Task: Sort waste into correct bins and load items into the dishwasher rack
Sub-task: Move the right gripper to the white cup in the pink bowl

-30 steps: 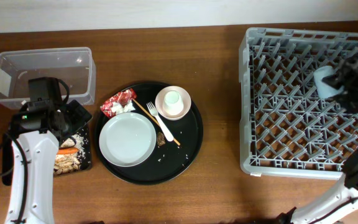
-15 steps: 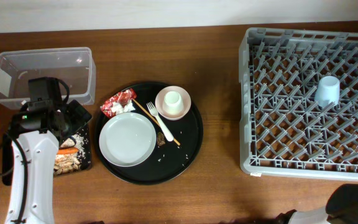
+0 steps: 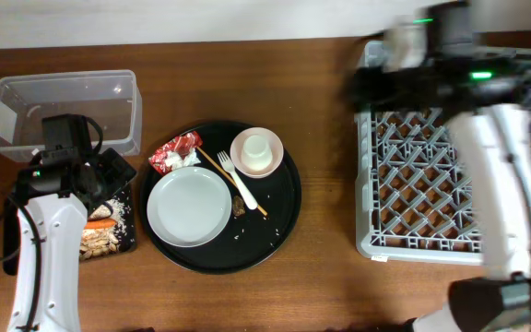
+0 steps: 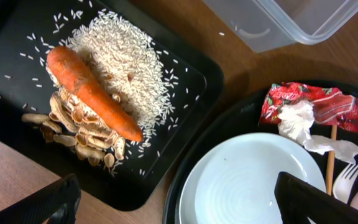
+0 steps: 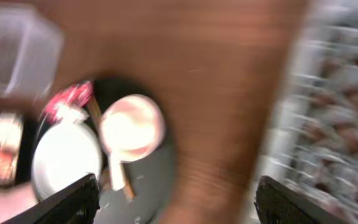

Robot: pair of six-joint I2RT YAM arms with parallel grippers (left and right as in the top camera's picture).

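My left gripper point(image 3: 109, 178) point(image 4: 179, 208) is open and empty, between the flat black tray point(image 4: 185, 71) and the pale plate point(image 3: 189, 207) point(image 4: 247, 186). The tray holds the carrot point(image 4: 92, 93), rice point(image 4: 129, 56) and beige scraps point(image 4: 79, 134). The red-and-white wrapper with tissue point(image 3: 175, 152) point(image 4: 309, 106), the white fork point(image 3: 236, 179), a brown lump point(image 3: 239, 207) and the pinkish bowl point(image 3: 257, 152) with a white cup in it lie on the round tray. My right gripper point(image 3: 381, 78) point(image 5: 179, 199), blurred, is open and empty over the rack's point(image 3: 431, 221) far left corner. The blue cup is hidden.
The clear tub point(image 3: 63, 111) stands at the far left behind the flat black tray. The round black tray point(image 3: 284, 217) sits mid-table. A thin brown stick point(image 3: 212, 159) lies beside the fork. Bare wood lies between the round tray and the rack.
My right gripper let go of the blue cup in the rack, then swung left across the rack to its far left corner. My left arm has not moved.
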